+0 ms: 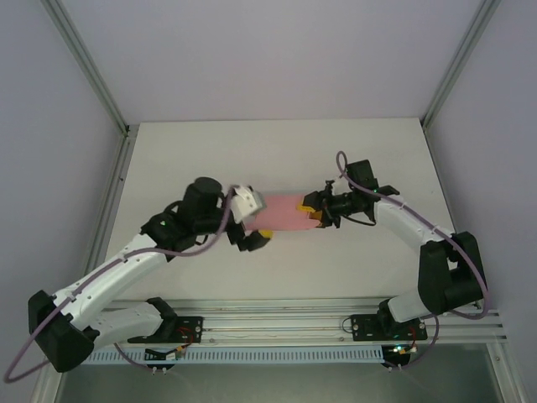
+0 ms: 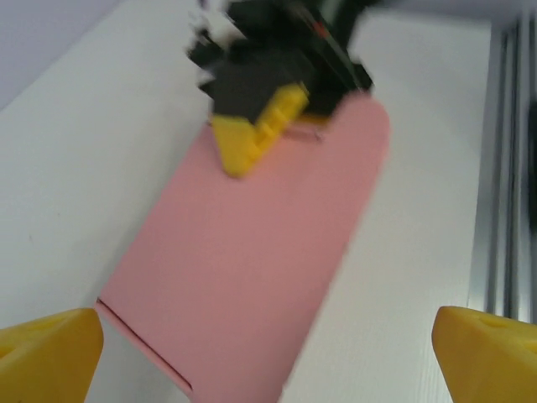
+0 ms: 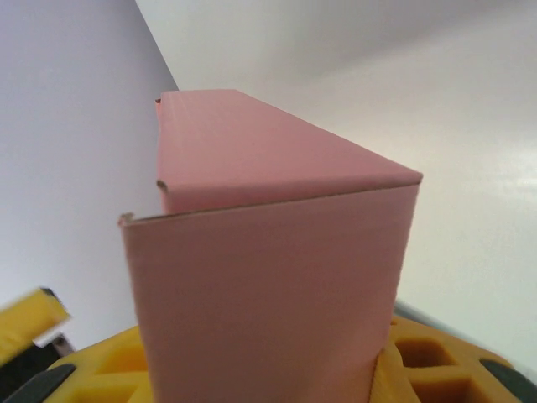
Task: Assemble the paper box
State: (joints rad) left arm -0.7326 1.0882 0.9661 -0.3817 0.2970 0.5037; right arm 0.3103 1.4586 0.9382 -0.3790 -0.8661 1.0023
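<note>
One paper box [image 1: 284, 216] end sits clamped in right hand [image 1: 315, 213].

The worktop [image 1: 277, 151] was lit evenly and softly, and only faint shadows were cast beside the paper box [image 1: 285, 214]. In the left wrist view, the right gripper [image 2: 281, 126] beyond the paper box was smeared by motion blur.

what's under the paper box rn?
White table shows all around the paper box; the patch directly beneath is covered. Jaws of the right gripper clamp one end. Whether it touches the table, can't tell.
</note>
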